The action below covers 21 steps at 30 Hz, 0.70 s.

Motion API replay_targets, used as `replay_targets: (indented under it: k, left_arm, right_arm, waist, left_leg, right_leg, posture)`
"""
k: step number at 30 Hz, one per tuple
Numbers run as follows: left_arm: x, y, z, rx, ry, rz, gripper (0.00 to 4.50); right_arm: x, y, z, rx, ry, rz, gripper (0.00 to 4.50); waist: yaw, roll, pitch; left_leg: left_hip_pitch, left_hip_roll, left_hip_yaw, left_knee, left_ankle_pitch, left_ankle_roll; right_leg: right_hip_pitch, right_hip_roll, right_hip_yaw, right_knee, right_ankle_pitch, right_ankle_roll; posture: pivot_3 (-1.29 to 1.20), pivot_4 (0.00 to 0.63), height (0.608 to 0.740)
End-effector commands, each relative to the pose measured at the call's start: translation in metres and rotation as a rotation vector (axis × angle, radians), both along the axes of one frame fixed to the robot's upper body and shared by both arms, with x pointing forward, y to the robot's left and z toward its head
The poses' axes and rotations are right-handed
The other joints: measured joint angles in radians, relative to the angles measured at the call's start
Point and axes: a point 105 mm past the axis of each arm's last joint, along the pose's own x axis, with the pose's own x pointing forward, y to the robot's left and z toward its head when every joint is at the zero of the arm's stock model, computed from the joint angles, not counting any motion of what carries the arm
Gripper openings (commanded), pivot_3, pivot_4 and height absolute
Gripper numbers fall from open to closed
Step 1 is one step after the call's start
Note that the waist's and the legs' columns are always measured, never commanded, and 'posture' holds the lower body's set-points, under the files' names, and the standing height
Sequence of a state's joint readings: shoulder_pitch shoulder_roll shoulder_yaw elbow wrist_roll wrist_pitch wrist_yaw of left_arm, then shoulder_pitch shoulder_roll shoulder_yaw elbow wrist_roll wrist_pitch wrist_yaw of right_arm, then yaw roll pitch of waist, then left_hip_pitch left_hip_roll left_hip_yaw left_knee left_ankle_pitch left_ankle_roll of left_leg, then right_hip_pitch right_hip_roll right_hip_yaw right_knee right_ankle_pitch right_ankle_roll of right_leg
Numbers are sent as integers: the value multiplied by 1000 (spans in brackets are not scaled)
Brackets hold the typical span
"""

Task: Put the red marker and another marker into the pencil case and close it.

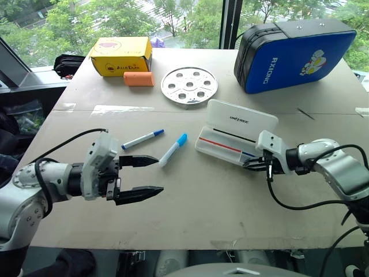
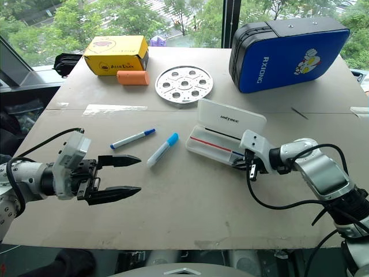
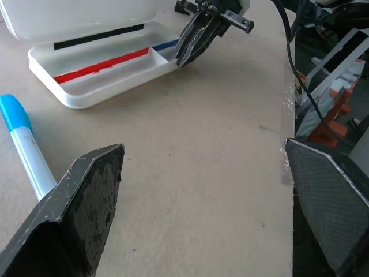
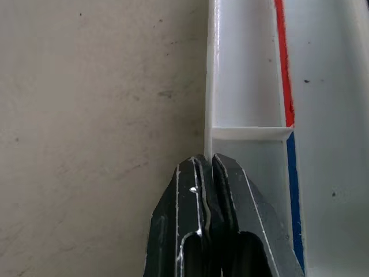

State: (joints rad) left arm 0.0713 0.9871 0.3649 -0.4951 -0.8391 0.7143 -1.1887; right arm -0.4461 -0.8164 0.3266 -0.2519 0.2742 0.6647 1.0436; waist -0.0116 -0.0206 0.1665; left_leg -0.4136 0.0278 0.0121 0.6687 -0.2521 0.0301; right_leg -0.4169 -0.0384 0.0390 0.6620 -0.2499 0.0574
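Pencil case point(image 1: 230, 136), translucent-white rectangular plastic, lid up, has slim red stripe inside.

Left end effector point(image 1: 151, 176) fingers spread wide, right end effector point(image 1: 250, 164) pinched closed

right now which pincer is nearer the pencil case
Right. The right pincer is shut on the near wall of the open pencil case at its right end. The left pincer hangs open, well off to the case's left.
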Motion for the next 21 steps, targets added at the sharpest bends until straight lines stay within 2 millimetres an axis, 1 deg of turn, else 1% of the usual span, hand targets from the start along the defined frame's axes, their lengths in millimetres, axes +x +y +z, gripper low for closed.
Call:
replay_targets:
  k: [1,2,4,6,10,13,17,21]
  left_arm:
    - [-2,-5,4,1,-31,-11,4500]
    - [-2,-5,4,1,-31,-9,4500]
    - [-3,-5,3,2,-30,-4,4500]
    - [-3,-4,2,3,-28,3,4500]
    - [-3,-4,2,4,-29,15,4500]
    - [-4,-4,1,4,-29,19,4500]
    - [-3,-4,1,4,-30,25,4500]
    - [-2,-4,0,3,-33,31,4500]
  right_arm:
    - [-15,6,-2,-25,-53,146,43]
    - [-19,7,-2,-26,-58,186,43]
    - [-28,2,-8,-64,-42,231,43]
    - [-31,-3,-13,-99,-35,244,43]
    - [-27,-10,-21,-130,-56,245,43]
    - [-24,-12,-23,-147,-69,251,43]
    - [-21,-12,-20,-129,-78,234,43]
    - [-19,-6,-5,-70,-110,229,43]
  waist:
    - [0,0,0]
    - [0,0,0]
    - [0,0,0]
    - [1,0,0]
    - [0,0,0]
    - [1,-1,0]
    - [2,-1,-1]
    - [1,-1,-1]
  left_leg:
    - [0,0,0,0,0,0]
    - [0,0,0,0,0,0]
    - [0,0,0,0,0,0]
    - [0,0,0,0,0,0]
    - [0,0,0,0,0,0]
    - [1,0,0,0,0,0]
    - [1,0,-1,1,0,0]
    - [1,0,-1,1,0,0]
  right_leg:
    - [0,0,0,0,0,0]
    - [0,0,0,0,0,0]
    - [0,0,0,0,0,0]
    - [0,0,0,0,0,0]
    - [1,0,0,0,0,0]
    - [1,0,0,0,0,0]
    - [2,0,-1,0,0,0]
    - [2,0,-1,0,0,0]
  posture:
    - [0,150,740]
    - [0,150,740]
    - [0,150,740]
    - [0,150,740]
    - [0,150,740]
    - [0,150,740]
    - [0,150,740]
    - [0,150,740]
